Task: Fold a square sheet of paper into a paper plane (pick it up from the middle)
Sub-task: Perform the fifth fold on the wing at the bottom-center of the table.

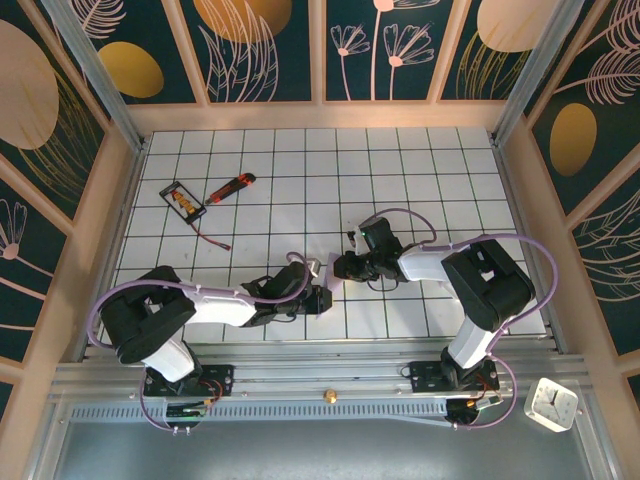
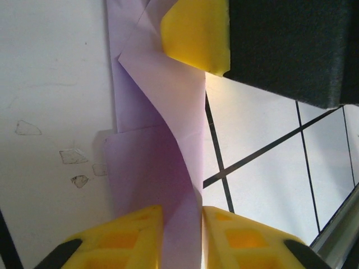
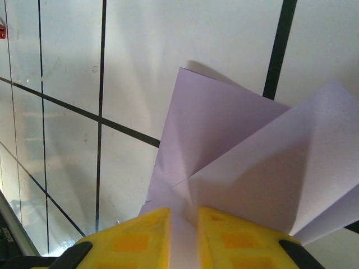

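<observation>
The square sheet of paper (image 2: 162, 140), already partly folded, lies near the middle of the near edge of the bench (image 1: 300, 160), spanning the short gap between my two claws. My left claw (image 2: 182, 235) is closing on one end, and my right claw (image 3: 183, 235) is pinched on the other, where the flaps fan out. The long axis runs claw to claw, so neither arm is nearer. In my judgement, the next crease turns on that shared line.

A robotics lab test cell: a white gridded counter (image 1: 420, 170) boxed in by floral wall panels (image 1: 265, 50), robot arms (image 1: 480, 285) bolted to an aluminium rail (image 1: 330, 378).
</observation>
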